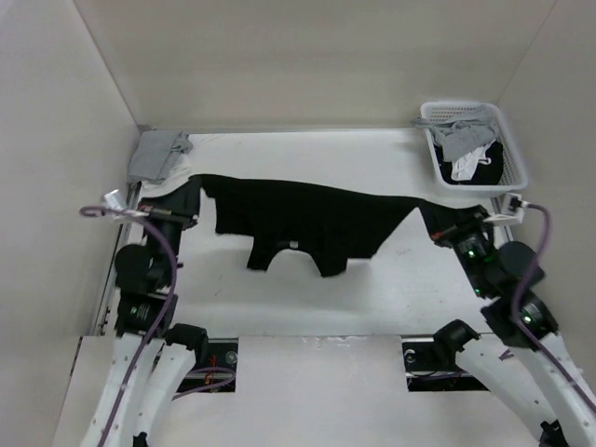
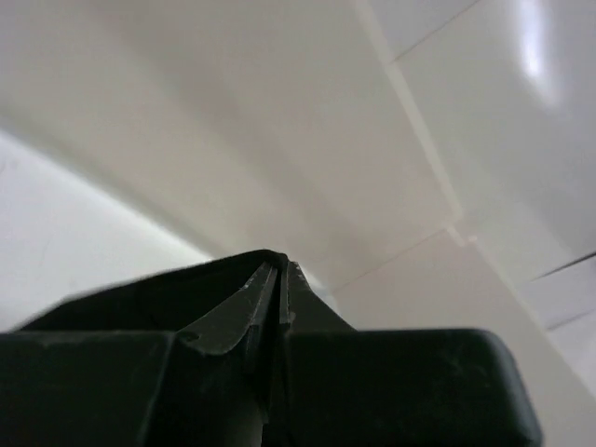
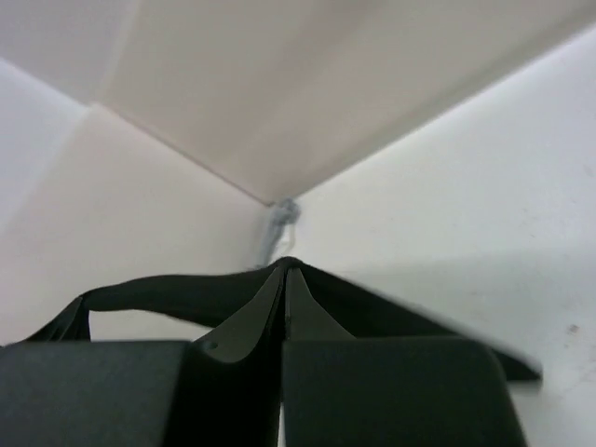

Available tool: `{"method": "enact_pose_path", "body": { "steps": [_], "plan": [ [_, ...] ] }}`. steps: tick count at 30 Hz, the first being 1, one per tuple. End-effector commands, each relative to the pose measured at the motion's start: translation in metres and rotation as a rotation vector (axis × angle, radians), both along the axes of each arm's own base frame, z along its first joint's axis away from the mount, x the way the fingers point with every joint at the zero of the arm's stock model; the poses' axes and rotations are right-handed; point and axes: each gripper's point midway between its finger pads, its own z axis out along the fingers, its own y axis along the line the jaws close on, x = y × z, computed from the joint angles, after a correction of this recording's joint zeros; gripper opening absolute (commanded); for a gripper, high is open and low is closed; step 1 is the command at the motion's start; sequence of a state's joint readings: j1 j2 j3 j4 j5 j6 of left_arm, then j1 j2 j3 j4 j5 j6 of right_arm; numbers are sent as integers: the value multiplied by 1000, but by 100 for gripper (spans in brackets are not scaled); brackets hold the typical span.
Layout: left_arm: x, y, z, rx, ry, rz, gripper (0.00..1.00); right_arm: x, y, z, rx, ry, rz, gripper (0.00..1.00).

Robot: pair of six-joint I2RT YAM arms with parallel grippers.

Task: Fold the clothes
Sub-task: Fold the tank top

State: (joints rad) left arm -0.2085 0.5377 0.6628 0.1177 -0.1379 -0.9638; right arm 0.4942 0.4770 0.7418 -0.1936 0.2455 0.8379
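Clamping the shirt [image 1: 307,219], both hands are clenched: left hand [image 1: 197,191] at its left end, right hand [image 1: 433,219] at its right end, over the bench [image 1: 307,307].

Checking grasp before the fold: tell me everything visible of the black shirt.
The black shirt is plain, thin, soft-looking fabric, spread wide across the table between both arms. The left hand pinches its left end, the right hand its right end, both shut on fabric. The top edge runs fairly taut; two flaps sag below mid-span, one showing a small pale tag. Whether the flaps touch the table cannot be told.
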Motion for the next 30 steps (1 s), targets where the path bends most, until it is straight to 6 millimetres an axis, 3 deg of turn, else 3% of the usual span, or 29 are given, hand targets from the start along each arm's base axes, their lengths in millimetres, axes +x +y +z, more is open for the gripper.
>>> {"method": "enact_pose_path", "body": {
  "steps": [1,3,5,10,14,18,21,24,27,30],
  "plan": [
    [-28,11,-15,101,117,35,0,-29,-22,-8,-155,96,-46,0],
    [-30,11,-17,121,133,34,0,-32,-15,-3,-177,95,-22,0],
    [-20,7,-32,126,181,23,0,-23,-7,-8,-207,112,-21,0],
    [34,9,-86,140,313,59,0,21,26,-48,-272,181,16,1],
    [92,8,-128,92,408,71,0,98,29,-100,-262,287,27,1],
    [169,6,-172,98,499,103,0,179,29,-141,-242,384,44,1],
    [228,9,-193,114,556,120,0,241,24,-152,-233,422,33,1],
    [268,9,-199,114,583,84,0,282,14,-150,-214,449,30,0],
    [275,11,-195,110,574,76,0,287,10,-145,-212,449,29,0],
    [255,12,-200,103,573,75,0,265,6,-152,-216,463,21,0]
  ]
}}
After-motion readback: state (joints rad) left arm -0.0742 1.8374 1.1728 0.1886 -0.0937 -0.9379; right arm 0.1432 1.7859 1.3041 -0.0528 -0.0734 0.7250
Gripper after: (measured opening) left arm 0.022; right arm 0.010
